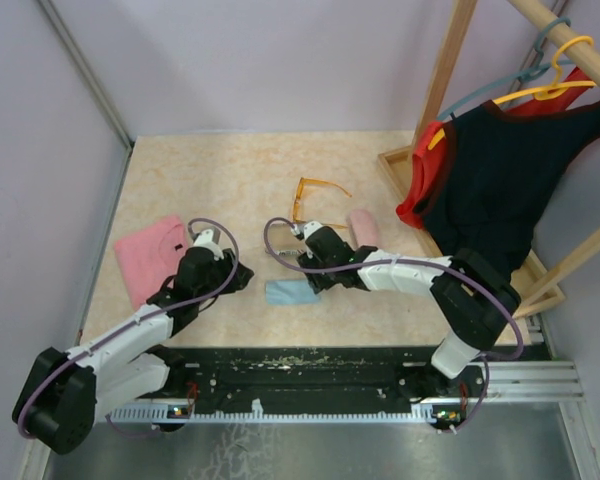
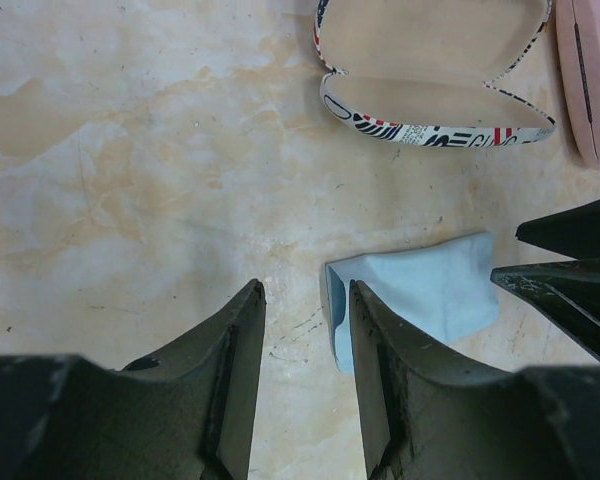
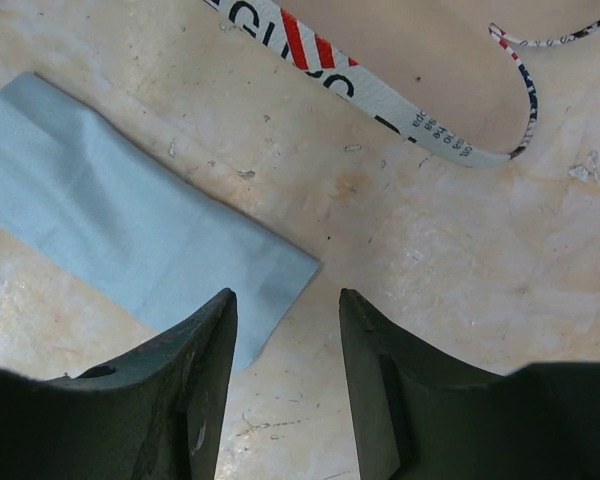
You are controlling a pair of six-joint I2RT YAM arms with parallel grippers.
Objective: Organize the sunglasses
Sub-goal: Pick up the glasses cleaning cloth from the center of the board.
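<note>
Distance and bearing decide the next move. The orange sunglasses (image 1: 298, 202) lie on the counter (image 1: 210, 180), toward the far side from the arm bases. Taking 12 o'clock as away from the bases in the overhead view, they sit at about 12 o'clock from the right jaws (image 3: 285, 300) and near them. From the left jaws (image 2: 305, 295) they sit at about 1 o'clock and farther off. The right arm looks the nearer one.

Their temples are unfolded. The lens front runs along the 12-to-6 line and both temples point toward 3 o'clock, at the pink case (image 1: 363, 228), which lies just beside the tip of the nearer temple. A grip across the front would need the jaws turned to close along the 3-to-9 line.

Both pairs of jaws stand apart with nothing between them, low over the counter. The right jaws point toward 9 o'clock rather than at the glasses. The printed case (image 2: 430, 60) lies open and empty just ahead of them, and the blue cloth (image 3: 130, 230) is at their left finger. The left jaws face the same case from the other side.

I find the black pair in none of the views, so I cannot tell where it lies.
</note>
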